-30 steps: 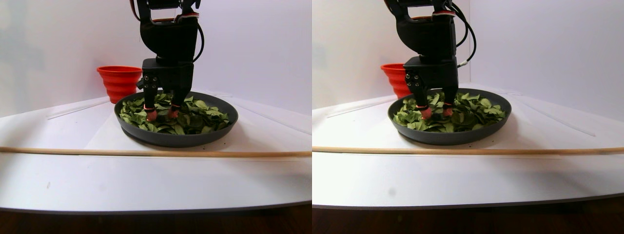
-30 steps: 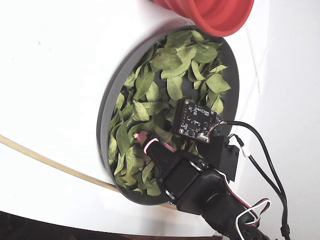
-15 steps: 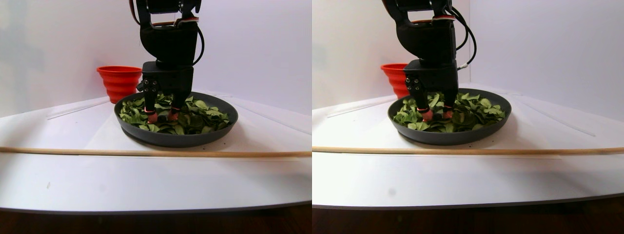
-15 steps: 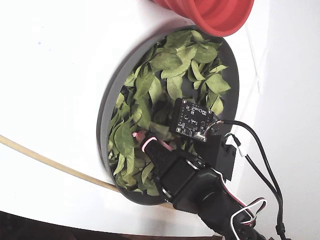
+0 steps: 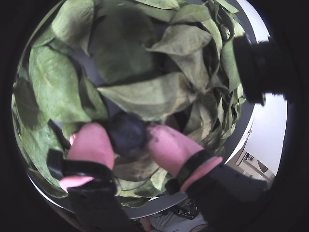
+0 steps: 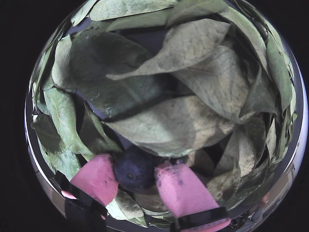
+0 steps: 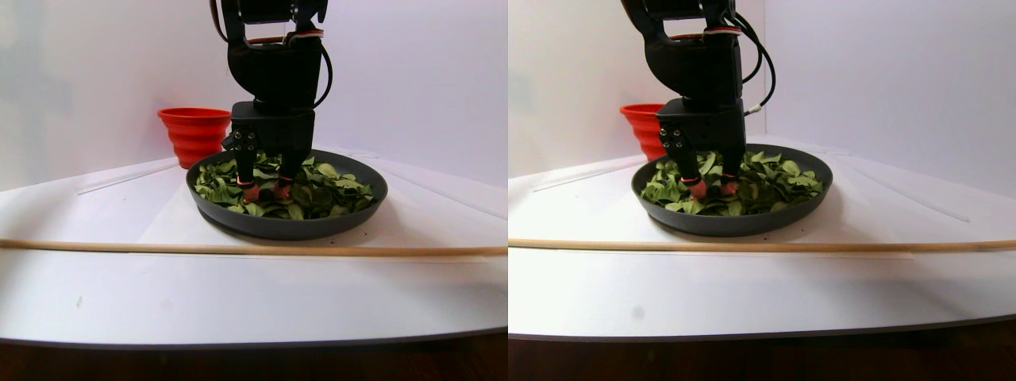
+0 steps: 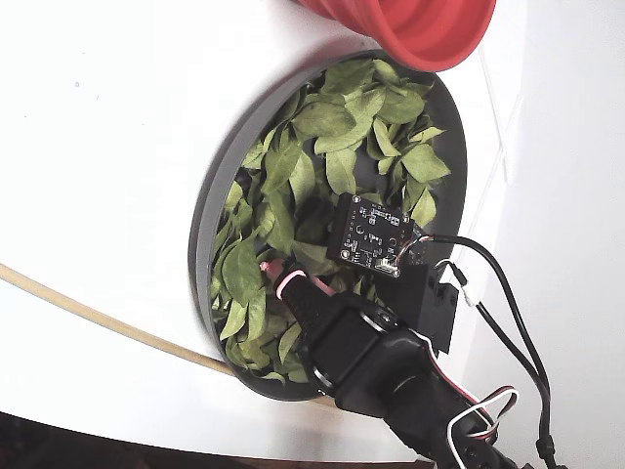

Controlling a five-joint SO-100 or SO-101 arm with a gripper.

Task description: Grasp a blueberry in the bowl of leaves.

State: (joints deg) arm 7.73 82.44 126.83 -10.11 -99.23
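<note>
Blueberry [image 6: 133, 169] sits low among the leaves in the bowl of leaves [image 8: 208, 225], between the pink fingertips [image 6: 98, 176] of the pincer [image 6: 135, 175]. Pincer narrowly parted, both tips touching the berry. Red cup [image 7: 193, 131] behind the bowl on the white counter [image 7: 238, 294].

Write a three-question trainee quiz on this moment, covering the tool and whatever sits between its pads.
1. True or false: the blueberry sits between the tool's pink pads.
2. Multiple choice: the tool is over A) the red cup, B) the bowl of leaves, C) the wooden stick.
3. Fill in: the leaves are ___ in colour.

Key: 1 true; 2 B; 3 green.
</note>
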